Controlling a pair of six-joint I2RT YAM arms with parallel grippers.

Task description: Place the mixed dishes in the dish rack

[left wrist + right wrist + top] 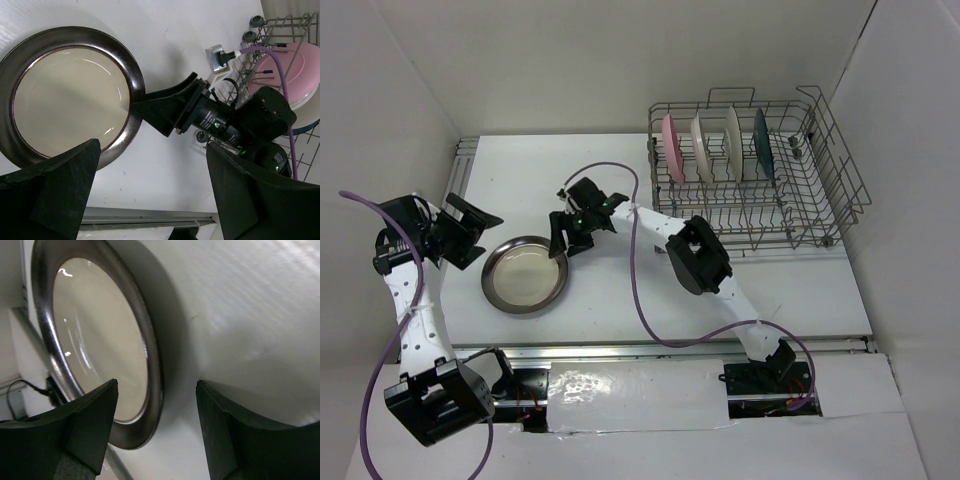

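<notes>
A white table (770,290) boxed in by white walls carries everything. The brown-rimmed cream round plate (525,273) lies flat left of centre in the top view, apart from the racked dishes. The right gripper (563,238) sits at the plate's upper-right edge with its jaws parted. Its wrist view shows one finger over the cream well and the other outside above the table, straddling the rim, though it is hard to tell whether either finger touches it. A good pick, I judge, means tipping lower so one finger slips under the rim, then closing squarely before lifting, since a glazed edge may slide. The left gripper (470,235) hovers at the plate's left side, spread wide and holding nothing. At upper right stands the grey wire dish rack (835,180), with a pink plate (672,148) and a dark teal plate (761,143) upright among its tines. The carry should end with the plate on edge in a free slot.
</notes>
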